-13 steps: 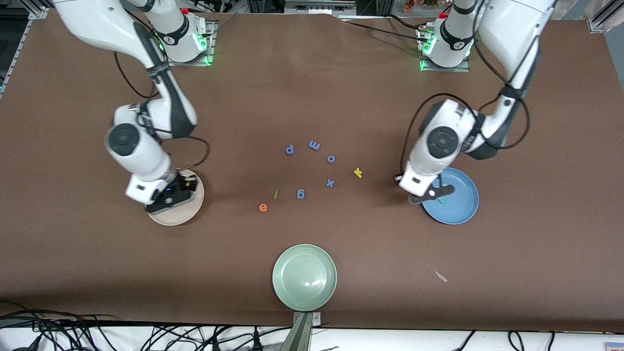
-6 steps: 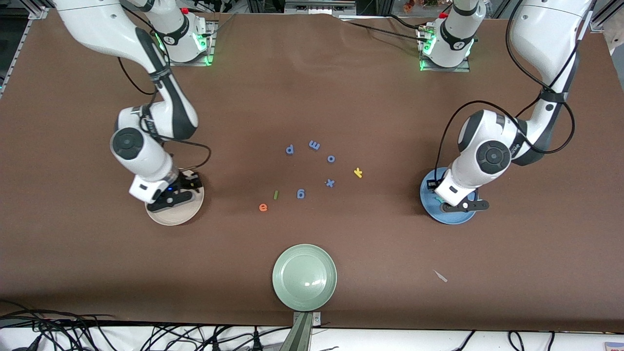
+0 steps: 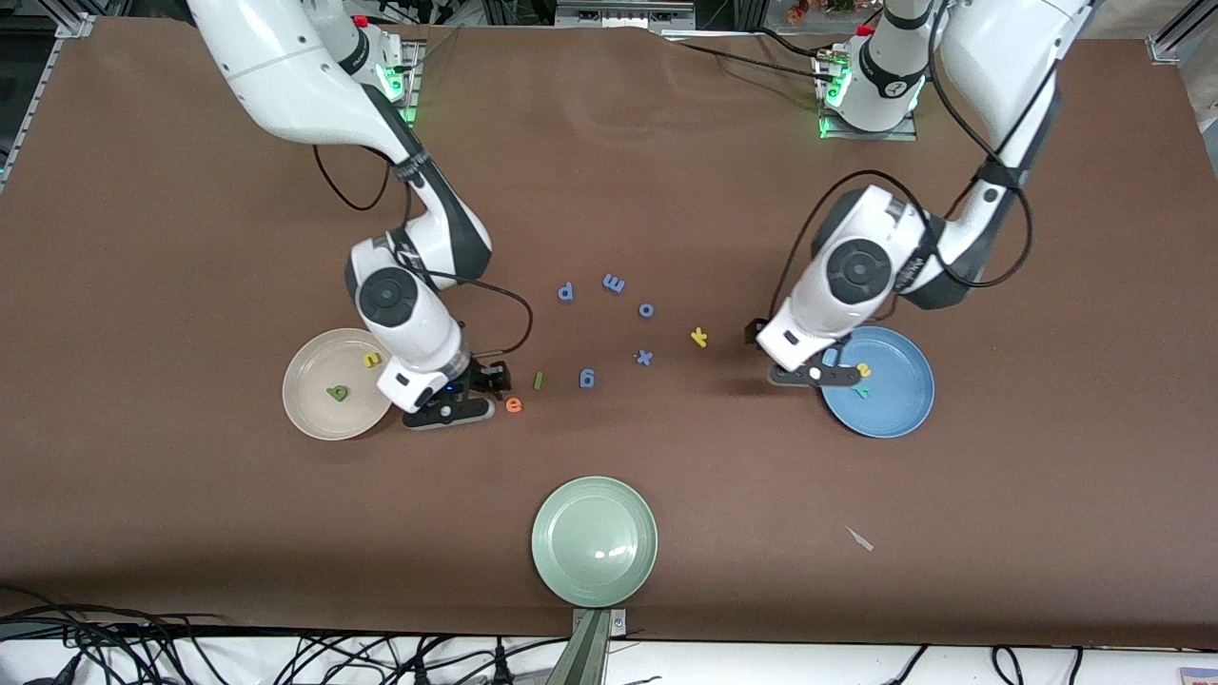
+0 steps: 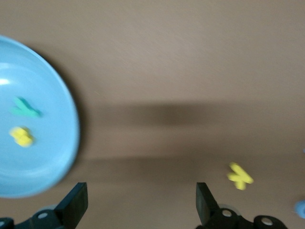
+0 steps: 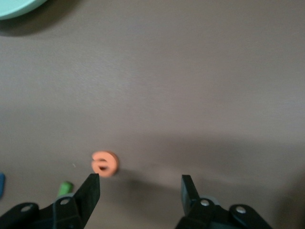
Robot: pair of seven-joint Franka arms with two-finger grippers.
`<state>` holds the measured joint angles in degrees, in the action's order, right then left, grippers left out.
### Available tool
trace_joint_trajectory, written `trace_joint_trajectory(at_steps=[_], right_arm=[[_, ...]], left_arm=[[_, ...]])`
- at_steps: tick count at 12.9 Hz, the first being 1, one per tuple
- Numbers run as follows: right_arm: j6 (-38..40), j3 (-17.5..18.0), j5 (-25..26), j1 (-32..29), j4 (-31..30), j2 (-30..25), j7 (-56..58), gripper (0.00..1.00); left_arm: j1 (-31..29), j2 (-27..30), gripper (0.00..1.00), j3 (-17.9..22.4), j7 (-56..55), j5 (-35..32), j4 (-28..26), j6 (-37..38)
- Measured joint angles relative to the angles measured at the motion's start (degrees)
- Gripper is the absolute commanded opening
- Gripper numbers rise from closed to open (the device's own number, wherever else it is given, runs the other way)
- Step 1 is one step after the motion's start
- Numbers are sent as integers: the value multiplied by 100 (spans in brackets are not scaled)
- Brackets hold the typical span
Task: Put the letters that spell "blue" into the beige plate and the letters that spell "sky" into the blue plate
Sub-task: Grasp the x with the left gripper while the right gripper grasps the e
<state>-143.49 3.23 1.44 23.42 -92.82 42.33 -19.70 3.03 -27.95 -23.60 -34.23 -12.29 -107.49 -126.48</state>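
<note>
The beige plate [image 3: 314, 419] holds the yellow u [image 3: 371, 359] and the dark green b [image 3: 337, 392]. My right gripper [image 3: 468, 395] [image 5: 139, 191] hangs open and empty low over the table, just beside the orange e [image 3: 514, 405] [image 5: 105, 163]. The green l [image 3: 539, 380] [image 5: 64, 188] lies close by. In the blue plate [image 3: 899, 414] [image 4: 47, 157] lie the yellow s [image 3: 864, 370] [image 4: 22, 136] and the teal y [image 3: 861, 388] [image 4: 25, 109]. My left gripper [image 3: 795, 360] [image 4: 140, 202] is open and empty over bare table between that plate and the yellow k [image 3: 699, 337] [image 4: 239, 175].
Blue letters p [image 3: 565, 292], m [image 3: 614, 283], o [image 3: 646, 309], x [image 3: 644, 357] and g [image 3: 587, 378] lie mid-table. A pale green plate [image 3: 594, 540] [image 5: 14, 7] sits nearer to the front camera. A small scrap [image 3: 860, 538] lies near the left arm's end.
Both grippers have opened. The right one left the beige plate for the orange e. The left one swung out over the blue plate, then came back off it toward the yellow k.
</note>
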Motion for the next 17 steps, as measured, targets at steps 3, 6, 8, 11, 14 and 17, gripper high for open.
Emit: trace_joint_trajectory(at_steps=[3,6,8,11,14,17], right_arm=[[-8,-10,-15,159,482,494,-523,77],[-11,-54,-15,275,580,584,-705,54],[-6,-70,-12,279,581,583,-706,21],[17,-93,-13,285,585,568,-703,2],[240,-149,-9,190,578,507,-428,3],[538,-206,-6,-315,241,7,876,3]], left_arm=[[442,-382,100,-33,-1234,0,157,-289],[815,-889,95,-31,-2157,0,464,-391],[857,-1116,83,-28,-2378,0,517,-612],[850,-1381,56,17,-2471,0,558,-891],[849,-1389,26,15,-2566,0,618,-889],[848,-1370,12,16,-2608,0,630,-861]])
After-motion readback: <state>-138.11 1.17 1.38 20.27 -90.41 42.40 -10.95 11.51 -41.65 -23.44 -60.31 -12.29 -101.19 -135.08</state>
